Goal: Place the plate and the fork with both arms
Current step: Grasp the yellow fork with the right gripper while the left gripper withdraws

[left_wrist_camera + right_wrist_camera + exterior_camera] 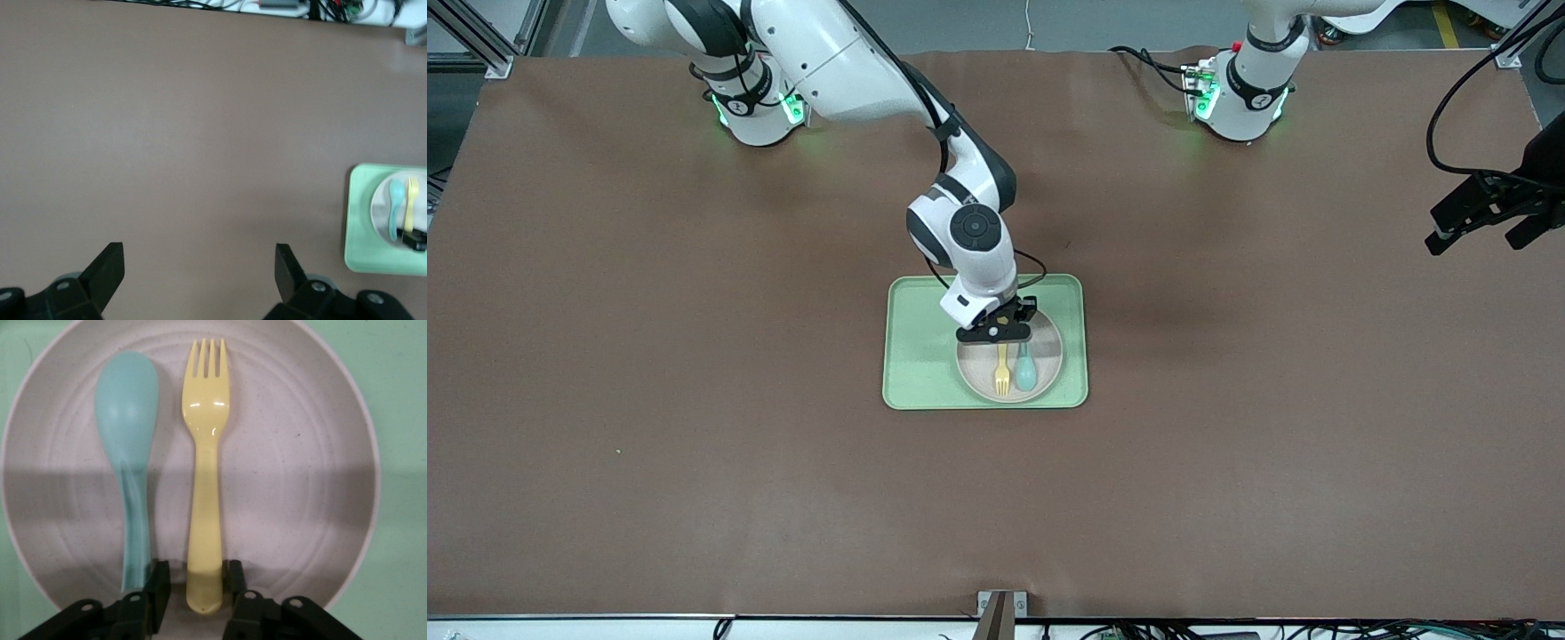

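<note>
The pale plate (1051, 354) lies in the light-green tray (920, 347), in the part toward the left arm's end. The yellow fork (1002, 373) and a teal spoon (1025, 369) lie side by side on the plate, heads toward the front camera. My right gripper (1000, 338) is down over the plate. In the right wrist view it (197, 583) stands open astride the fork's (203, 487) handle end, with a small gap on each side, beside the spoon (130, 453) on the plate (300, 487). My left gripper (1476, 236) waits open and empty (200, 273) over the table's left-arm end.
The tray sits mid-table on the brown cloth (694, 400). The left wrist view shows the tray (357, 220), plate (380, 207), fork (410, 207) and spoon (395, 210) far off. Cables (1449, 98) hang near the left arm.
</note>
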